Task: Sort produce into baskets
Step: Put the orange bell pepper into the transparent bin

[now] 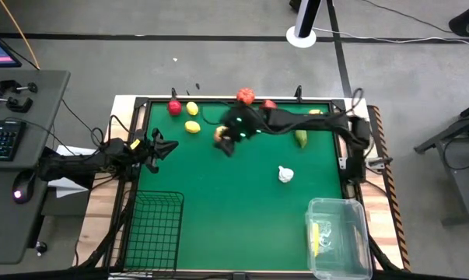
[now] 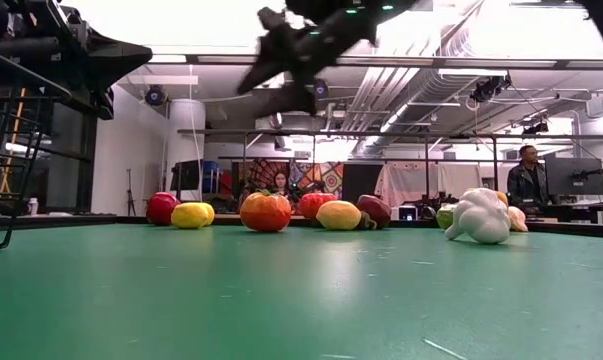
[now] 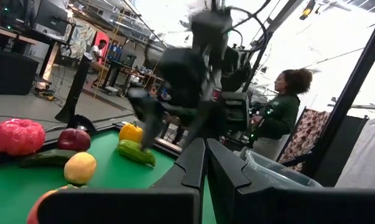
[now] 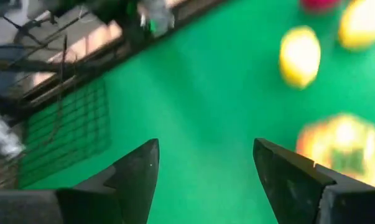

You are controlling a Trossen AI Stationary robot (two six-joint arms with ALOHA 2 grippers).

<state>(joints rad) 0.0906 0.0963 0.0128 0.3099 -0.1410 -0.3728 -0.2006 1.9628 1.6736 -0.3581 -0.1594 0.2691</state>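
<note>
While the nearest stretch of the green tabletop (image 1: 234, 202) sits at the bottom of the high view, we find the two baskets there. The black wire basket (image 1: 152, 231) at lower left looks empty to us. The clear plastic basket (image 1: 339, 237) at lower right holds one yellow piece (image 1: 315, 237), so we judge the sort barely begun.

Moving up the frame, a white vegetable (image 1: 285, 174) lies alone right of centre, well apart from both baskets. At the left edge the left hand (image 1: 162, 148) waits with its fingers pressed together, holding nothing we can see.

Further up, the right hand (image 1: 232, 134) moves above an orange fruit (image 1: 218, 137), fingers spread with nothing between them; in its own wrist view that fruit (image 4: 342, 146) shows just beside one finger. We judge it is sweeping past the fruit.

Along the top edge the rest of the produce waits: a red fruit (image 1: 174, 107), two yellow fruits (image 1: 191, 108) (image 1: 192, 127), an orange-red tomato-like piece (image 1: 245, 96), a red piece (image 1: 270, 104) partly hidden by the arm, and a green vegetable (image 1: 301, 138) further right. All these are left to sort.
</note>
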